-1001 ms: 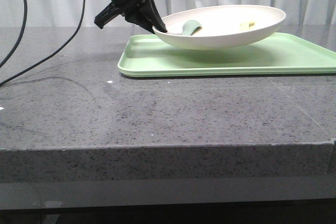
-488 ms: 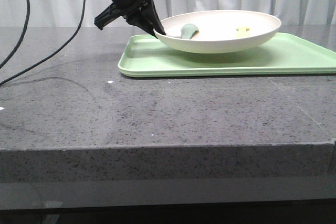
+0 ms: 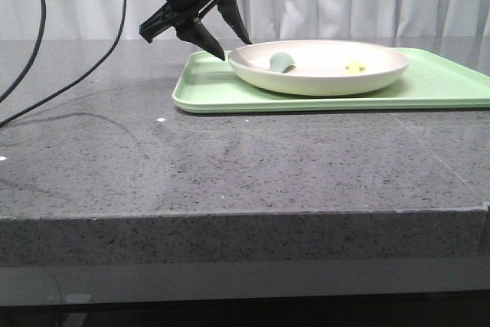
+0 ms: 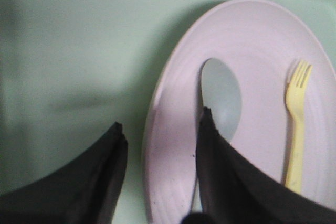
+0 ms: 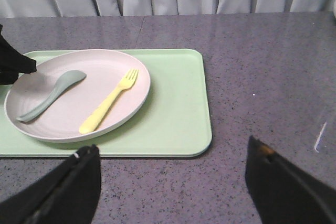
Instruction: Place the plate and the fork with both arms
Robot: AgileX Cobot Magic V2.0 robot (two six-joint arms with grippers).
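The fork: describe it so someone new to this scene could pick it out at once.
On the grey stone table lies a light-green tray, and on it a cream-white plate. Two utensils lie in the plate; the fork is the pale-yellow one with short tines, beside a sage-green spoon.

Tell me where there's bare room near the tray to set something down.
Bare tabletop lies right of the tray, and in front of it. The tray's middle is crowded: plate, spoon, fork; the left gripper is over the left end.
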